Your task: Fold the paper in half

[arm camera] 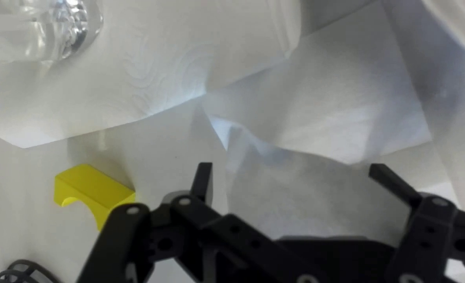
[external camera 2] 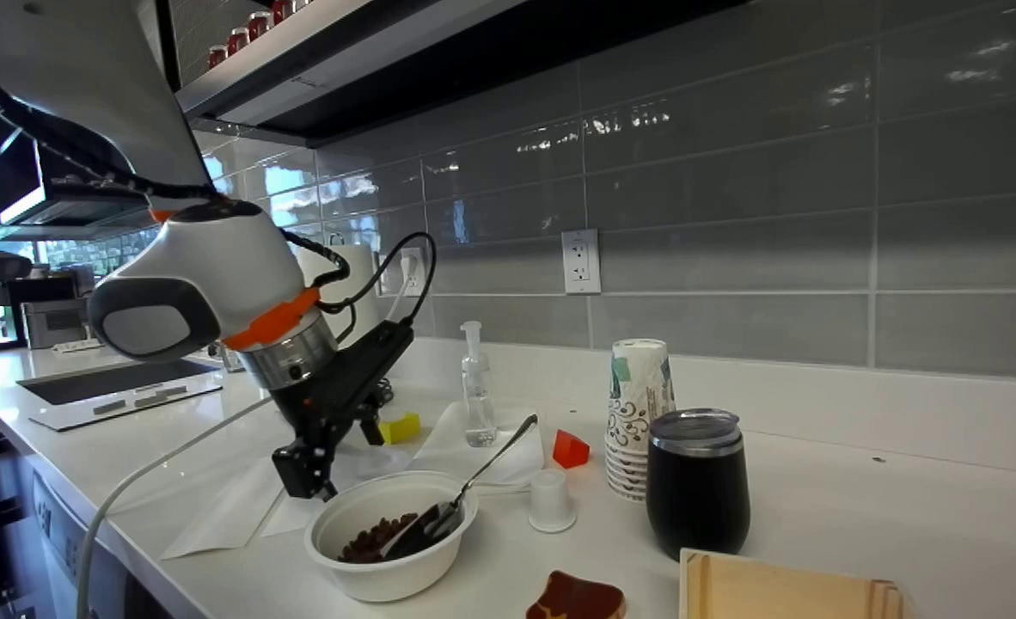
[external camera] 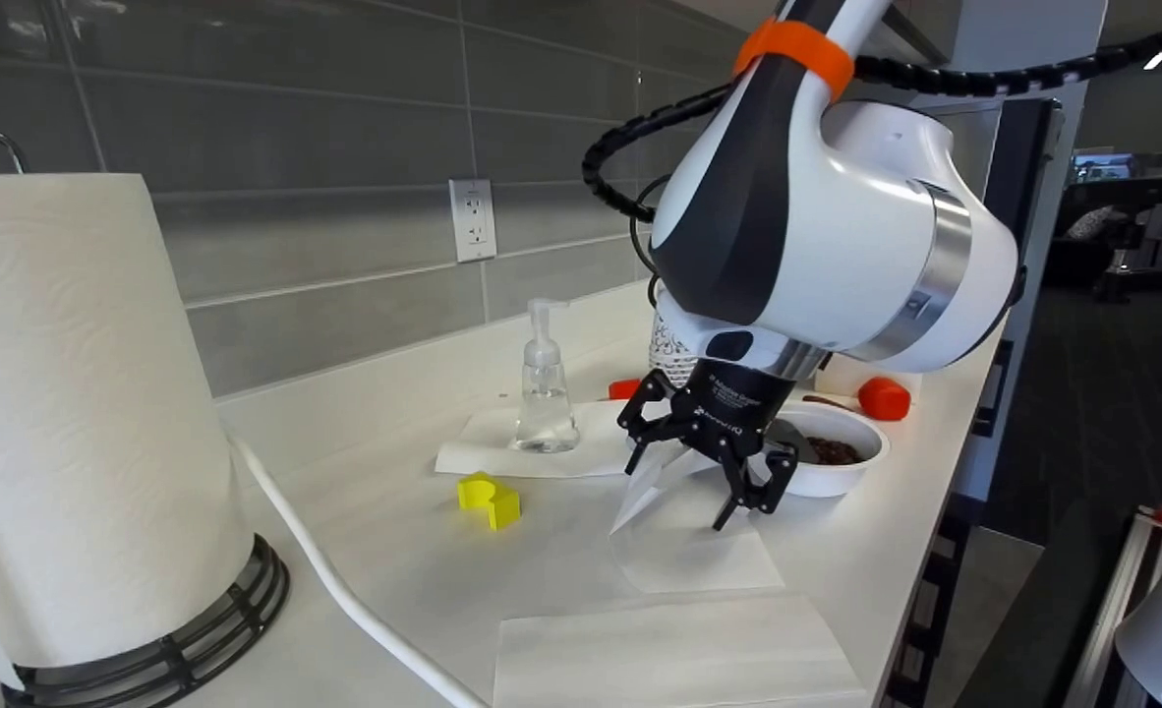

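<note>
The paper-towel sheet is found on the countertop beneath the gripper, one side lapped partway over; judged light, limp and easily torn, best pinched at the lapped side's loose edge. The jaws are spread apart, nothing held. Just beside the sheet, brown pellets and a spoon are contained in a white bowl; farther off, clear liquid is seen in a pump bottle, while what fills the lidded black tumbler is hidden.

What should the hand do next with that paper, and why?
Probably press the raised flap down with the hand: the paper is bent over on itself, but the flap isn't lying flat, and the open hand holds nothing.
</note>
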Controlling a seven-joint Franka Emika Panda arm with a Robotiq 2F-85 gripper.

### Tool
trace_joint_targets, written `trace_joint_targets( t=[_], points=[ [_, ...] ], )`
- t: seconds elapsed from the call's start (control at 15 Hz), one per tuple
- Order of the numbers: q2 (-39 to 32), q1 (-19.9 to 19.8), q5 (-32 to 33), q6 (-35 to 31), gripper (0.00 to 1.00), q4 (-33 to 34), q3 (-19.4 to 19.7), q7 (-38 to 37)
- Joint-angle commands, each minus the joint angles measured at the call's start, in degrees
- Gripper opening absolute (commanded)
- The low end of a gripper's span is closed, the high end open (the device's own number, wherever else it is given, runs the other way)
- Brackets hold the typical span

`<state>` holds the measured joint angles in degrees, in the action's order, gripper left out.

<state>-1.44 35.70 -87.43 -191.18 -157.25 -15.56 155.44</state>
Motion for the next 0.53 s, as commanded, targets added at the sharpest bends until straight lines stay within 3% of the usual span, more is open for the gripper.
trace_joint_targets(
  t=[0.0, 0.47],
  points=[
    [2.8, 0.9, -7.0, -1.8, 1.00, 0.0, -1.0, 2.5],
    [4.4, 2.3, -15.6, -3.7, 1.00, 0.0, -3.0, 2.5]
  ],
)
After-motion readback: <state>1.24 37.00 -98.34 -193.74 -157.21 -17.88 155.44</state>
